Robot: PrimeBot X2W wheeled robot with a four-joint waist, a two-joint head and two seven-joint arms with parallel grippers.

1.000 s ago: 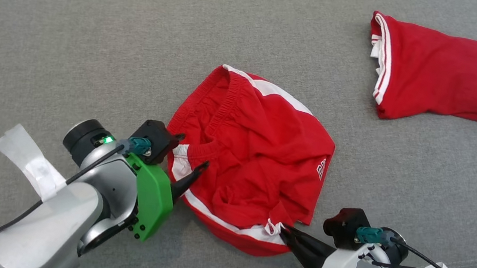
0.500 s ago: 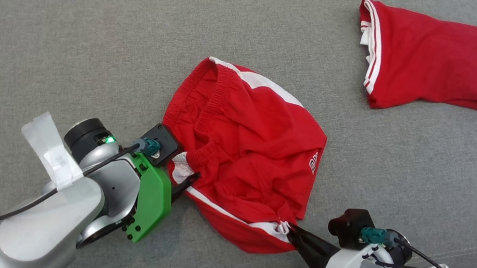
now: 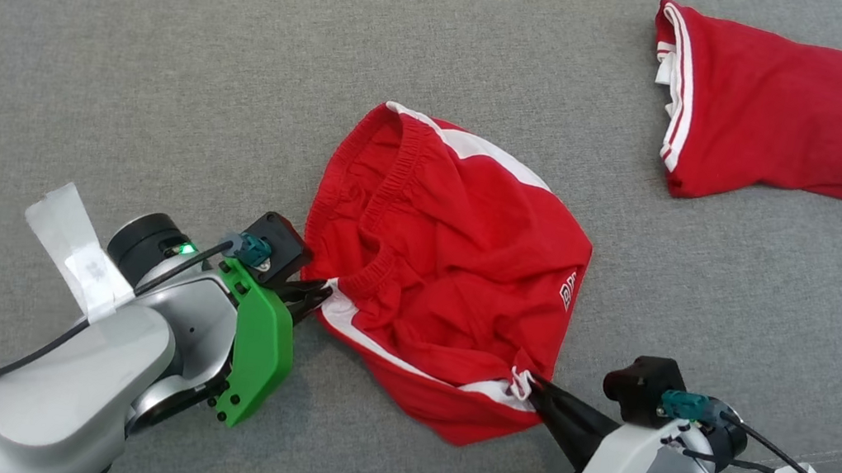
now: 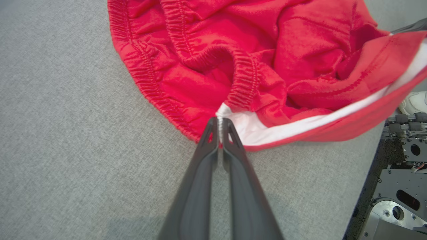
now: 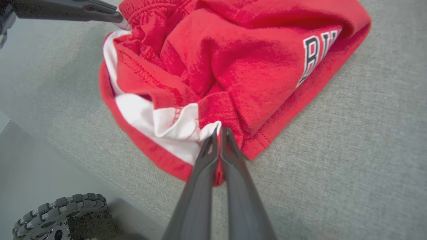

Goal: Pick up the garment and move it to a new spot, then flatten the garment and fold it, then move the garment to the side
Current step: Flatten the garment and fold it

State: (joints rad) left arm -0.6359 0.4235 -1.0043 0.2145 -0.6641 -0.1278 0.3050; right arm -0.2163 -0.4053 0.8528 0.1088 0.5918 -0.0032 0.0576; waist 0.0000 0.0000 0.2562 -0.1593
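The garment (image 3: 450, 266) is a crumpled pair of red shorts with white stripes and an elastic waistband, lying mid-couch. My left gripper (image 3: 318, 296) is shut on its near-left edge; the left wrist view has the fingertips (image 4: 219, 128) pinching white trim beside the waistband of the garment (image 4: 267, 60). At the near-right corner my right gripper (image 3: 532, 385) is shut on a white-and-red hem. In the right wrist view that gripper (image 5: 218, 133) clamps the fold of the garment (image 5: 233, 60), and the left gripper's fingers (image 5: 66, 11) cross the top left.
A second red garment (image 3: 780, 123) with white stripes lies folded at the back right of the grey couch (image 3: 120, 75). The couch's front edge and seam (image 3: 813, 462) run close behind my right arm. My wheeled base (image 5: 56, 213) sits below that edge.
My left gripper has closed from wide open onto the shorts' near-left edge. The right gripper stays clamped on its corner. The camera has shifted slightly.
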